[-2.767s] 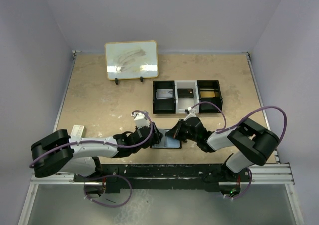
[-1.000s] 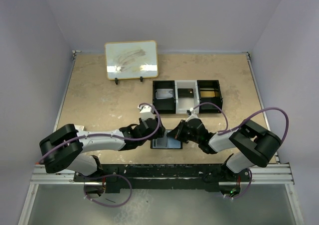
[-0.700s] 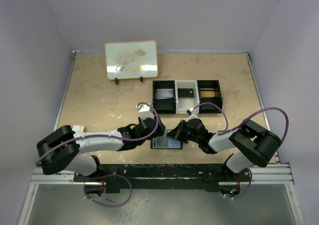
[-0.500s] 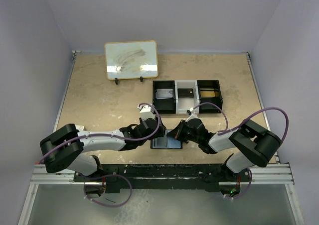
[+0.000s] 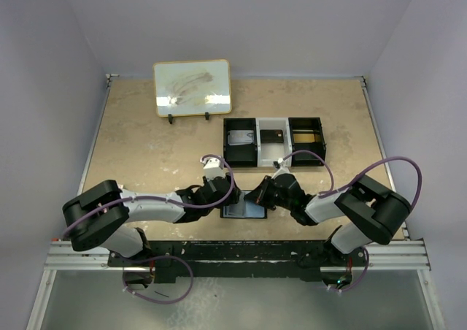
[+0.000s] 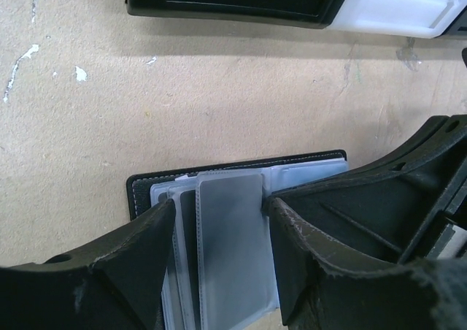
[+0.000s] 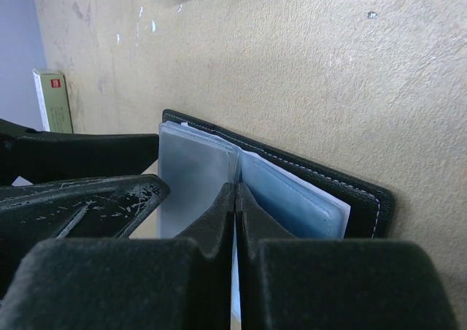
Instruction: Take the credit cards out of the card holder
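Small flat black folding card holder (image 5: 243, 210) laid open on tan table (image 5: 139, 155), between grippers. Left gripper (image 6: 219, 220) half-open, frosted grey plastic sleeve (image 6: 233, 264) straddled, grip unclear. Right gripper (image 7: 235, 195) closed tight, tips at fold. Cards inside judged light, stiff, slick: exposed edge to be pinched.

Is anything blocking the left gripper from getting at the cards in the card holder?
Nothing visible does. The left gripper is open, a finger on each side of a grey sleeve in the open card holder. The shut right gripper meets the sleeves from the other side, not in between.
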